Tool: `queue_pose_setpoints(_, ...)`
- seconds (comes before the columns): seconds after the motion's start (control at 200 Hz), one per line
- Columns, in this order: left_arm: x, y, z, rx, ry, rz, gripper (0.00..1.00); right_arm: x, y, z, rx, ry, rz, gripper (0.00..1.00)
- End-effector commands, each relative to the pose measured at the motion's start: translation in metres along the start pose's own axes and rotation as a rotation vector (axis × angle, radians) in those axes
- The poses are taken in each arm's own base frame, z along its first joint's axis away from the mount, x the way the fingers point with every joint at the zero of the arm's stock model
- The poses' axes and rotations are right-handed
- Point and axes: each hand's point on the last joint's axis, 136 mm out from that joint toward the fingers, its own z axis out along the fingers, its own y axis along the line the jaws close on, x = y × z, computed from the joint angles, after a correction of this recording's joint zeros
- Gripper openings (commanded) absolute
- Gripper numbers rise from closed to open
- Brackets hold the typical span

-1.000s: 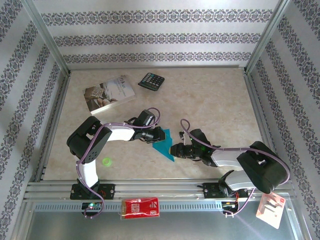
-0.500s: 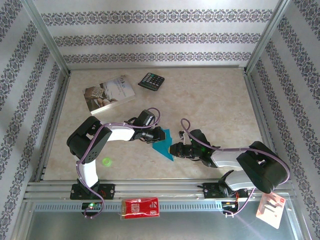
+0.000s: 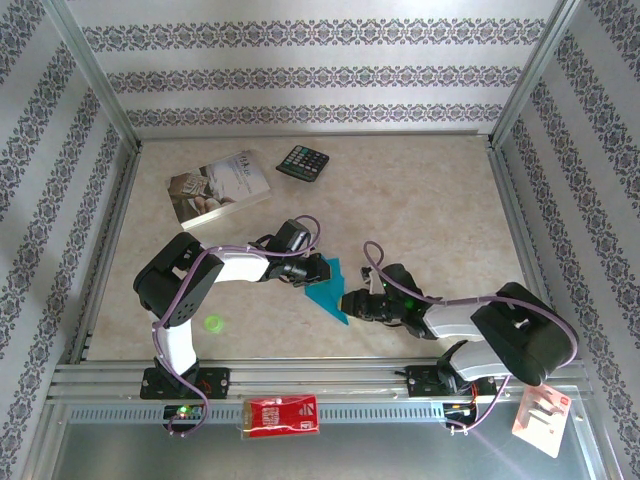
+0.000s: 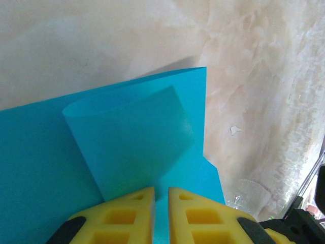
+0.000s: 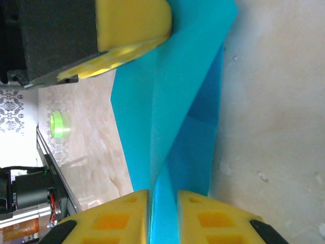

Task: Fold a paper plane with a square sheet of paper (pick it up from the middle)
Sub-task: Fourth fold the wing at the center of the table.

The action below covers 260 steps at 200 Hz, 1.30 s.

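The square sheet of paper (image 3: 328,290), turquoise-blue and partly folded into a pointed shape, lies on the table between the two arms. My left gripper (image 3: 312,270) comes at it from the left. In the left wrist view its yellow fingers (image 4: 127,213) are shut on the paper (image 4: 127,132), which curls up into a flap ahead of them. My right gripper (image 3: 350,300) reaches in from the right. Its jaws (image 5: 162,192) stand slightly apart, astride a raised crease of the paper (image 5: 172,76). The left gripper's finger (image 5: 132,20) shows at the top of that view.
A pale book (image 3: 218,187) and a black calculator (image 3: 302,162) lie at the back left. A green tape ring (image 3: 212,323) sits by the left arm's base. A red packet (image 3: 282,415) rests on the front rail. Metal frame rails border the table.
The right gripper's jaws have parted a little and the gripper has drawn back slightly to the right. The left gripper and the paper have stayed in place.
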Motion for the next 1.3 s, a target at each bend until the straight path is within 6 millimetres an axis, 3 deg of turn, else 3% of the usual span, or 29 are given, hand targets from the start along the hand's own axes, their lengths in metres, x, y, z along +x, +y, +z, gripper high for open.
queue_pose_setpoints(0.0, 0.012, 0.042, 0.000, -0.139, 0.029, -0.056, 0.14, -0.006, 0.002, -0.006, -0.004, -0.038, -0.001, 0.23)
queue_pose_setpoints(0.195, 0.014, 0.043, -0.001, -0.144, 0.032, -0.057, 0.14, -0.003, 0.005, -0.010, -0.015, -0.043, 0.003, 0.23)
queue_pose_setpoints(0.5, 0.010, 0.040, -0.002, -0.144, 0.026, -0.053, 0.14, 0.009, 0.002, -0.004, 0.014, -0.017, -0.015, 0.13)
queue_pose_setpoints(0.64, 0.009, 0.040, -0.002, -0.141, 0.024, -0.054, 0.14, 0.016, -0.009, 0.000, 0.054, 0.002, -0.021, 0.12)
queue_pose_setpoints(0.869, 0.007, 0.037, -0.002, -0.122, 0.013, -0.045, 0.15, 0.018, -0.011, -0.002, 0.072, 0.014, -0.044, 0.20)
queue_pose_setpoints(1.294, 0.007, 0.038, -0.004, -0.120, 0.016, -0.041, 0.15, 0.011, -0.002, -0.030, 0.072, -0.028, -0.071, 0.28)
